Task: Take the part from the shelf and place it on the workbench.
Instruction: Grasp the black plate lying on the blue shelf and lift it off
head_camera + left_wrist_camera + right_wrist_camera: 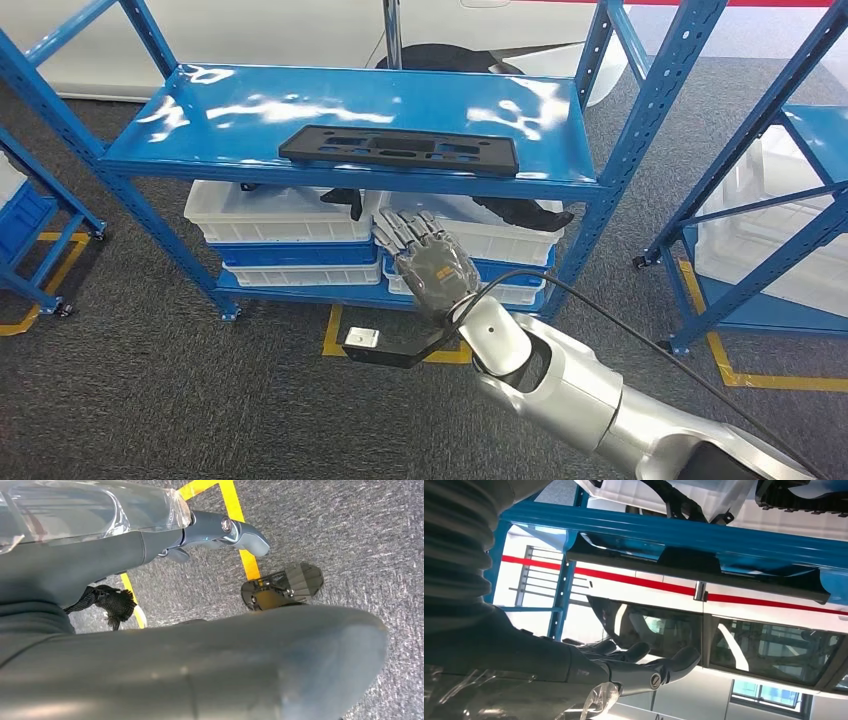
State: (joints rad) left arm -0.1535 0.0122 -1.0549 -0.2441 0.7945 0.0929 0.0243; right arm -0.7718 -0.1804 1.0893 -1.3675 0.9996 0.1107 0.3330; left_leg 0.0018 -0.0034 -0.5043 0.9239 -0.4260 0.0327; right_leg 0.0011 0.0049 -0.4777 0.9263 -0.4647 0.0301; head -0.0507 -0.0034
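The part is a flat black plastic panel with cut-outs. It lies near the front edge of the blue shelf's top board. My right hand is raised in front of the shelf, above the level of the board and the part, fingers stretched out and apart, holding nothing. In the right wrist view the part's dark edge shows on the blue board, well beyond my fingers. My left hand hangs over the grey floor, its fingers straight and holding nothing.
White bins holding black parts stand on the lower level under the board. Blue uprights frame the shelf. Another blue rack stands at the right and one at the left. Yellow tape marks the grey carpet.
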